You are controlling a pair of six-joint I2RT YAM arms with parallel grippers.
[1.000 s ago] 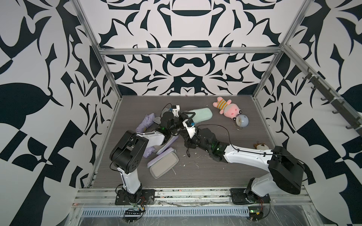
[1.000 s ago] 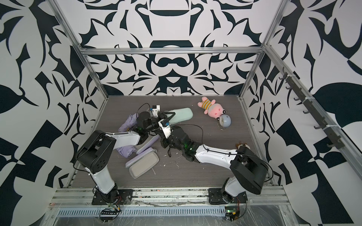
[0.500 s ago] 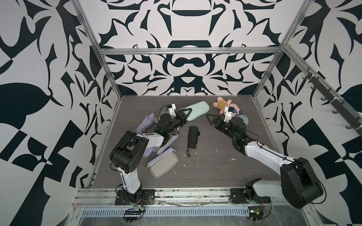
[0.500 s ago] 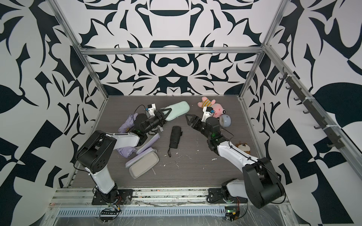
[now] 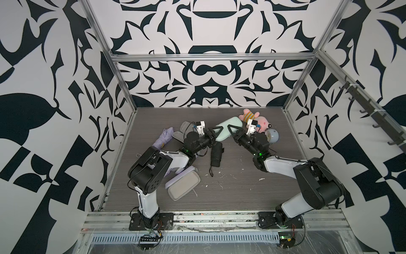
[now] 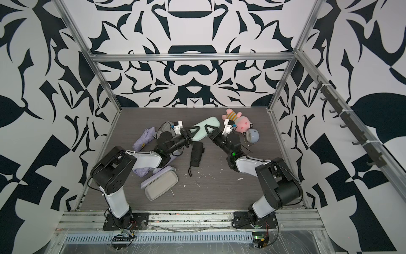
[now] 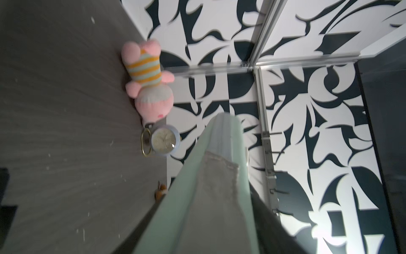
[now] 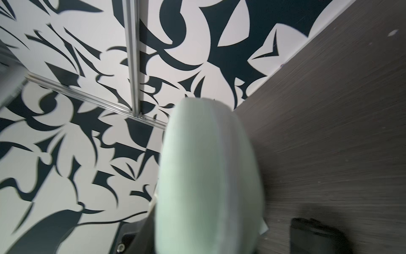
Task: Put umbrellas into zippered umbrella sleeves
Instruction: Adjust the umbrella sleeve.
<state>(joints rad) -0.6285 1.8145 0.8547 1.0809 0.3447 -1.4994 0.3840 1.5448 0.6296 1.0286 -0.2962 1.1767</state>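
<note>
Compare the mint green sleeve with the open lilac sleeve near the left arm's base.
Colour: the mint green sleeve is green, the lilac sleeve purple-rimmed. Opening: the lilac sleeve lies spread wide, grey lining up; the mint green sleeve shows only a narrow gap in the left wrist view. Place: the mint green sleeve sits between the left gripper and right gripper; the lilac sleeve lies on the table. Both are oblong, rounded and grey-lined.

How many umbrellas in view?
3: lilac umbrella at far left, second lilac umbrella partly under the left arm, black umbrella mid-table. Others may be hidden.
</note>
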